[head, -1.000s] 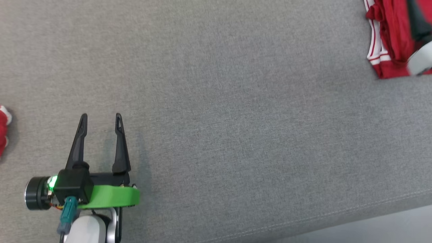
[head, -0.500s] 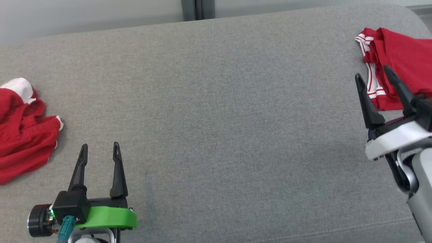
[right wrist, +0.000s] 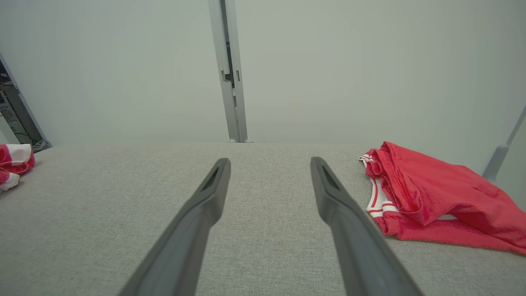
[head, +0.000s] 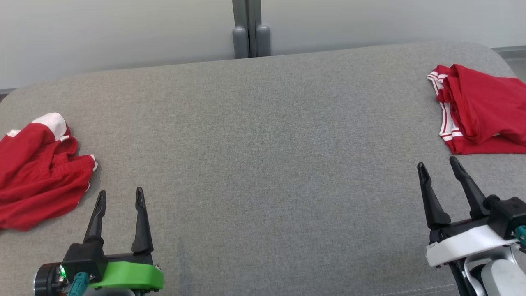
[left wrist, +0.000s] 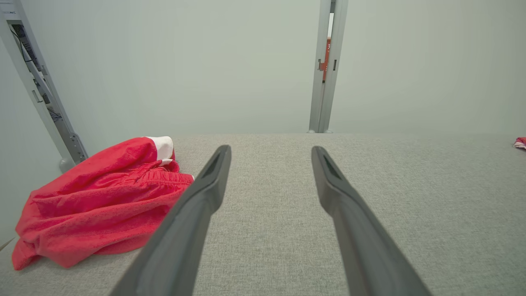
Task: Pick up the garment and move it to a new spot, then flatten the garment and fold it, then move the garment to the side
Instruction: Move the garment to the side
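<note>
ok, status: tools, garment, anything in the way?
Both open, empty: left tool, right tool. Far left crumpled garment, far right folded garment, neither touched. Nothing blocking.

Grey flecked weave on the cushion [head: 263, 144]. Bright red with a white patch on the left garment [head: 37, 176]; red edged in thin white stripes on the right garment [head: 485, 107]. Black and green on the left gripper [head: 121, 191], black and white on the right gripper [head: 436, 162]. Pale grey wall [head: 123, 33], darker grey post [head: 250, 28]
</note>
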### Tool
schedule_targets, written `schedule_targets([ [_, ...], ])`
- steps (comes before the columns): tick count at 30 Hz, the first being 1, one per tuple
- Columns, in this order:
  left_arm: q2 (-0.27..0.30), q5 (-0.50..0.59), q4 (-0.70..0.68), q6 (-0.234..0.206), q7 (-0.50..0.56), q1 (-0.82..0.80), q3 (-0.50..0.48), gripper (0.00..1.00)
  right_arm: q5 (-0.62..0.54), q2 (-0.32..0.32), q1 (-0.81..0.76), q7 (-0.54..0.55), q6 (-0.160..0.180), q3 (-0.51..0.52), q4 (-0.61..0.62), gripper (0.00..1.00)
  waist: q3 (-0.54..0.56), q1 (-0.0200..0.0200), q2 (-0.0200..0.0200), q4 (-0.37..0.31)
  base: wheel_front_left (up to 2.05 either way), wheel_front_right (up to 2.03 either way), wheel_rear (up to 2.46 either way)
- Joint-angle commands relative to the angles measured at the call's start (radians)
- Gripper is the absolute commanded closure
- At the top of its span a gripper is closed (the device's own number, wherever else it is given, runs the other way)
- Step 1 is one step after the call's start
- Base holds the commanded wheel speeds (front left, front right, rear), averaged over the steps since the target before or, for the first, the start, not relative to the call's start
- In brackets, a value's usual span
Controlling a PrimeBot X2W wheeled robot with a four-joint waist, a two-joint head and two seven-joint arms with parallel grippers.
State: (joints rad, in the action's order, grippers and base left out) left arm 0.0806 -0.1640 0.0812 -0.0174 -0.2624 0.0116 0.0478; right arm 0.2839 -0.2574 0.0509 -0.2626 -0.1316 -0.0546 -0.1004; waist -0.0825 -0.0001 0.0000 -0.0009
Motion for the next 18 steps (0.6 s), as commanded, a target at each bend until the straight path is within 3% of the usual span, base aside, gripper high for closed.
schedule_targets([
  [1, 0.000, 0.001, 0.006, 0.006, -0.003, 0.019, -0.005, 0.00, -0.013, 0.011, -0.025, -0.003, 0.002, 0.007, 0.012, 0.00, 0.020, 0.0001, 0.0000, 0.006, 0.00, 0.00, 0.00],
  [10, -0.004, 0.001, 0.026, 0.025, -0.003, 0.044, -0.023, 0.00, -0.044, 0.090, -0.115, 0.004, 0.002, 0.029, 0.048, 0.00, 0.075, 0.0001, 0.0000, 0.020, 0.00, 0.00, 0.00],
  [18, -0.008, 0.004, 0.033, 0.034, -0.003, 0.056, -0.030, 0.00, -0.058, 0.114, -0.131, 0.014, 0.002, 0.036, 0.061, 0.00, 0.091, 0.0001, 0.0000, 0.026, 0.00, 0.00, 0.00],
])
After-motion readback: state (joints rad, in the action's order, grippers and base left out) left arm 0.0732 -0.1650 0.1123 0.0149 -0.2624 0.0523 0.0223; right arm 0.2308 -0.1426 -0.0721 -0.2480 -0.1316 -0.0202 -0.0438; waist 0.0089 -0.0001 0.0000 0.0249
